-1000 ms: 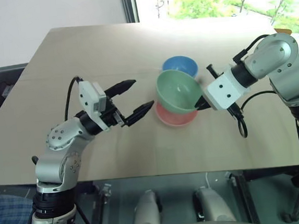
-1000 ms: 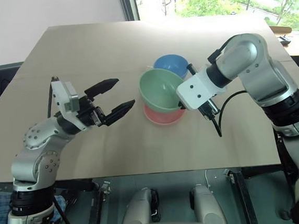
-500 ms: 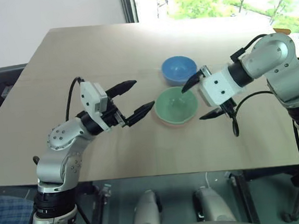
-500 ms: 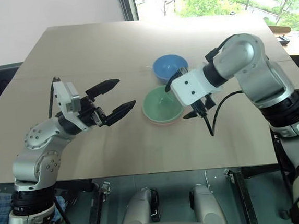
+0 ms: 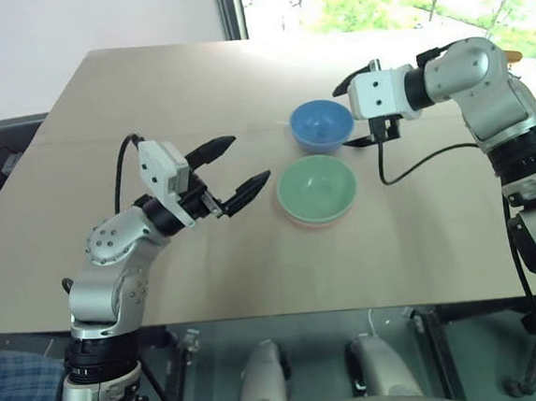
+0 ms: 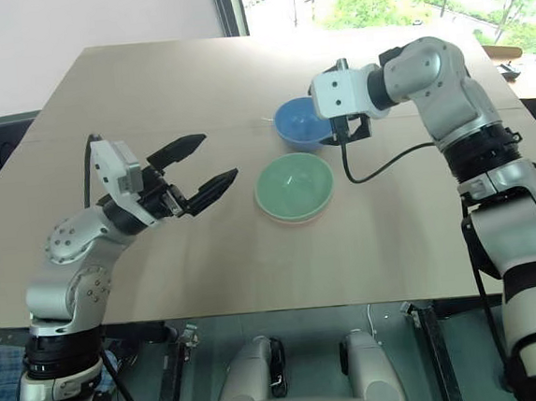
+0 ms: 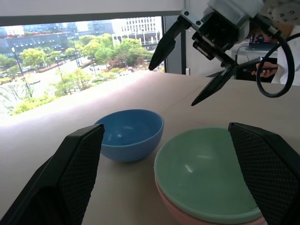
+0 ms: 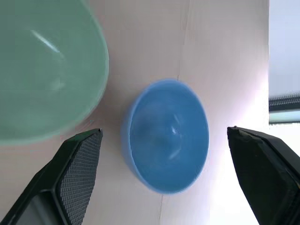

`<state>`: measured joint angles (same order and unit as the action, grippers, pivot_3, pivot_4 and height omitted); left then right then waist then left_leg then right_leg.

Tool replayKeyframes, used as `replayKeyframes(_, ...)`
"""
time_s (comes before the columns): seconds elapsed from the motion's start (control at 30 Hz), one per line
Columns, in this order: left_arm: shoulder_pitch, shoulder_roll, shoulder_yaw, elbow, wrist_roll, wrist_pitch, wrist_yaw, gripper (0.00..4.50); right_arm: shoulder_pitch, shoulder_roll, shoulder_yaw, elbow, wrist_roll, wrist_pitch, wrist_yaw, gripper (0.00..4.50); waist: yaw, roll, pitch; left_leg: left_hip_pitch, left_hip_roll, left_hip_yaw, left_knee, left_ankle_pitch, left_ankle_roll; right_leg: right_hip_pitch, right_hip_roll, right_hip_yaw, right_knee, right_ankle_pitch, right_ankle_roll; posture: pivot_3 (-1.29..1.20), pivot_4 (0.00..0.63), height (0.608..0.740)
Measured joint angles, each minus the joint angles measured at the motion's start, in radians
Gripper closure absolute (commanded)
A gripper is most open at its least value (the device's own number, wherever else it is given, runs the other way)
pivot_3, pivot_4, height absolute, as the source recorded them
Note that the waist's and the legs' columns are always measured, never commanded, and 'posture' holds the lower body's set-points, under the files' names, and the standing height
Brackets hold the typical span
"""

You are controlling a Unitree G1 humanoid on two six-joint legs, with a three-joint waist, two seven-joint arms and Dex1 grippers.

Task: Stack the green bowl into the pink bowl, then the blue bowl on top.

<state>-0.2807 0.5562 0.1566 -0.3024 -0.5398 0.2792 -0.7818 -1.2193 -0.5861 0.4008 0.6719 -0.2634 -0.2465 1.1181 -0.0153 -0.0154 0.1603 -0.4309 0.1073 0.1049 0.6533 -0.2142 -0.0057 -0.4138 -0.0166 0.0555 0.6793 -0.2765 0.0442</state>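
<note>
One blue bowl (image 8: 165,135) sits below the right tool's (image 5: 356,115) spread, empty fingers.

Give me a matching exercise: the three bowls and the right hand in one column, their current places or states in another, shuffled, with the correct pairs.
Column one:
1. green bowl
2. pink bowl
3. blue bowl
4. right hand

Column two:
A. alone on the table, nothing in it
B. open, above the blue bowl
C. bottom of the stack, just its rim showing
D. nested in another bowl

Pairs: 1-D, 2-C, 3-A, 4-B
</note>
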Motion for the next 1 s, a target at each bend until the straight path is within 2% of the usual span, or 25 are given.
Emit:
replayKeyframes(0.37,0.034,0.005,0.043,-0.004,0.027,0.016,0.096,0.0,-0.056,0.114,0.106,0.395,-0.211,-0.215,-0.216,0.01,-0.002,0.0,0.0,0.0,0.0,0.0,-0.001,0.0,0.0,0.0,0.0,0.001,0.0,0.0,0.0,0.0,0.15,0.74)
replayKeyframes(0.87,0.111,0.006,0.074,-0.042,0.048,0.015,0.161,0.0,-0.106,0.215,0.143,0.534,-0.322,-0.277,-0.353,0.01,-0.004,0.0,0.0,0.0,0.0,0.001,-0.001,0.0,-0.001,-0.001,0.0,0.0,0.001,0.0,0.0,0.0,0.15,0.74)
replayKeyframes(1.0,0.119,0.006,0.074,-0.043,0.048,0.015,0.173,0.0,-0.118,0.222,0.143,0.553,-0.335,-0.283,-0.366,1.24,-0.004,0.0,0.0,0.0,0.0,0.001,-0.001,0.0,-0.001,-0.001,0.0,0.0,0.001,0.0,0.0,0.0,0.15,0.74)
